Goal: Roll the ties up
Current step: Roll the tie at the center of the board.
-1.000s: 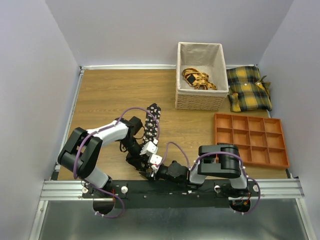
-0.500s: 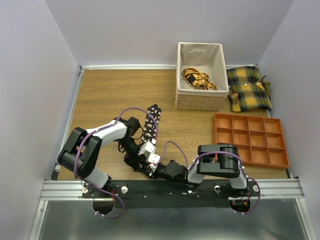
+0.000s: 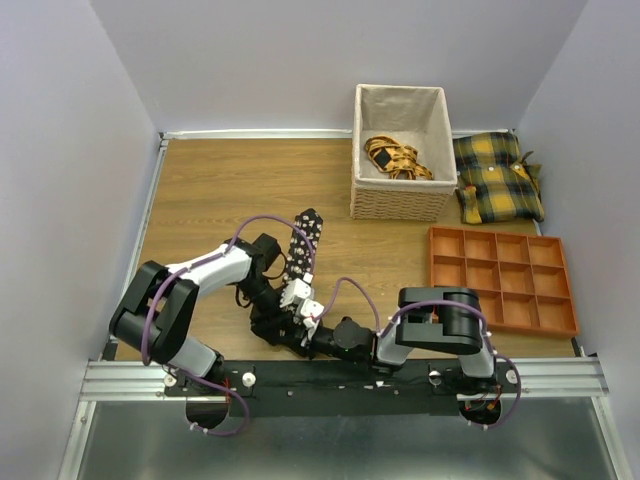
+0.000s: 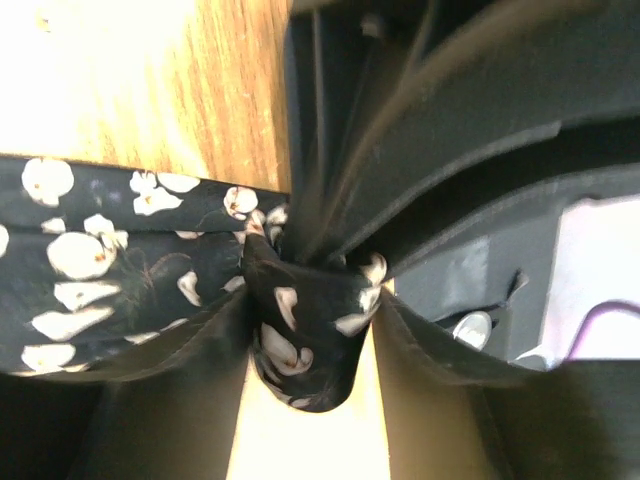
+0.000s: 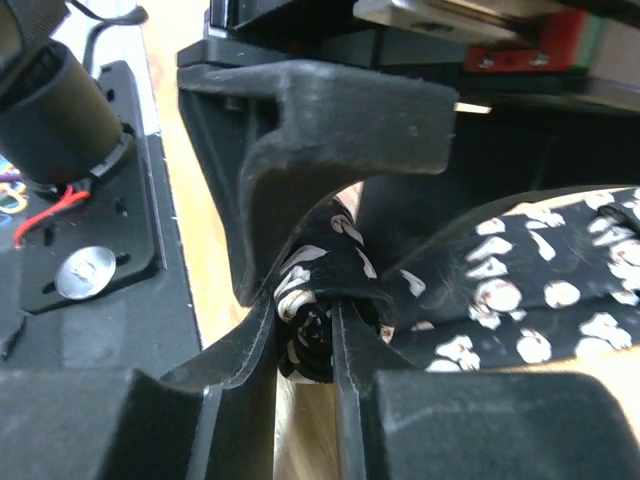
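Tie (image 3: 303,245): floral black strip lying lengthwise on the wooden table (image 3: 200,190), near end rolled up between both grippers, close to the arm bases.
Far end: well apart from the wicker basket (image 3: 400,195).
Right gripper (image 5: 305,320): jaws narrow, pinching the rolled end.
Left gripper (image 4: 312,300): fingers flank the same roll, fabric touching both; a real grip or not, I cannot tell.

Shows white shell and black joints on left arm (image 3: 213,267), black casing on right arm (image 3: 442,322). Carries purple cables (image 3: 266,218) looped along both. Ends in left gripper (image 4: 312,300) and right gripper (image 5: 305,300), fingers (image 5: 240,390) matte black. Bolted to black base plate (image 3: 340,380).
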Tool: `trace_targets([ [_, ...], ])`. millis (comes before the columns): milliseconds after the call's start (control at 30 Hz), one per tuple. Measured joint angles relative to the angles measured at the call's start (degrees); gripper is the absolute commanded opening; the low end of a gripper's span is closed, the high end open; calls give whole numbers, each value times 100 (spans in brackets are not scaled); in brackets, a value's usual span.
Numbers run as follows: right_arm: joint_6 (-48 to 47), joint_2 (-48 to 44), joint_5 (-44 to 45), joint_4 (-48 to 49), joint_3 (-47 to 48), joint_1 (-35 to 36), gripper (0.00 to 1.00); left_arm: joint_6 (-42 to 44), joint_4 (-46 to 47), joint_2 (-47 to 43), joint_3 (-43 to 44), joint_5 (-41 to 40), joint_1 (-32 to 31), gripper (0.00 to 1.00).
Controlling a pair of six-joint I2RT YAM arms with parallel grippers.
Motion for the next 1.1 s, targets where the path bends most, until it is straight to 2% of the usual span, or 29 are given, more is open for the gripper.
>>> trace_targets([
  [67,125,-17,-46,-11,0,-4,12,-247,68,-98,-37,11,-20,79],
  [267,280,-98,-103,-37,-13,-9,11,-782,446,-573,-247,11,-22,99],
  [400,323,-114,-131,-50,-37,-7,11,-1084,778,-966,-459,-140,-4,99],
  [767,564,-9,-164,-50,24,-17,11,-1224,944,-1209,-662,-127,260,99],
  [933,1460,146,-168,22,-7,-164,11,-509,1062,-1167,-643,-46,516,99],
  [1100,1961,151,-179,7,-9,-245,11,153,868,-940,-396,59,581,99],
])
